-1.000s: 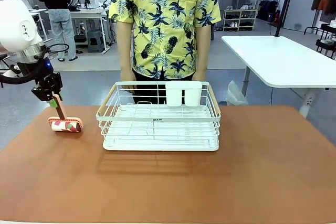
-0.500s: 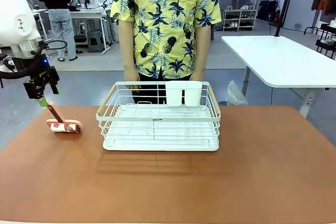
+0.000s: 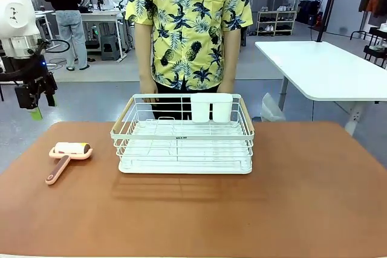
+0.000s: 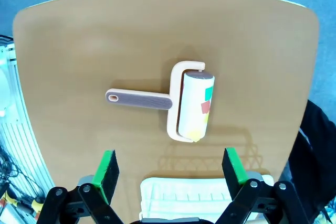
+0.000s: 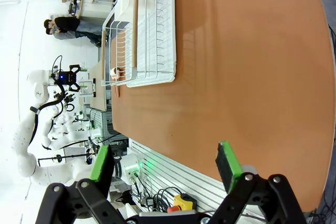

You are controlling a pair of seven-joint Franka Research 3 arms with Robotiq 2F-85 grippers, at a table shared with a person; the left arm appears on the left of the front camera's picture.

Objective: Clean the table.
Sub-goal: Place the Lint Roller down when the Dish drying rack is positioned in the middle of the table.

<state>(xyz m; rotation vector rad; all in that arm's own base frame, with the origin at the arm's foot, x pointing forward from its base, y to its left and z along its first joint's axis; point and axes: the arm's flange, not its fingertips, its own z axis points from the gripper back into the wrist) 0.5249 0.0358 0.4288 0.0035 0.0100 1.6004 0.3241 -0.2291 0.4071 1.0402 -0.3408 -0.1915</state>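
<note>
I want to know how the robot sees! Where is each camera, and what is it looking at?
Front view: between the arms, looking across the table at the person; the left gripper hangs open.
Left wrist view: high up, looking down past its own green pads at the lint roller.
Right wrist view: rolled sideways, looking along the table with the right gripper open.
All three show the dish rack.

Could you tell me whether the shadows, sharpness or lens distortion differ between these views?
Front view: sharp, with a soft shadow in front of the dish rack. Left wrist view: the wide lens bows the table edges; the lint roller is crisp. Right wrist view: rolled sideways, with slightly soft background.
</note>
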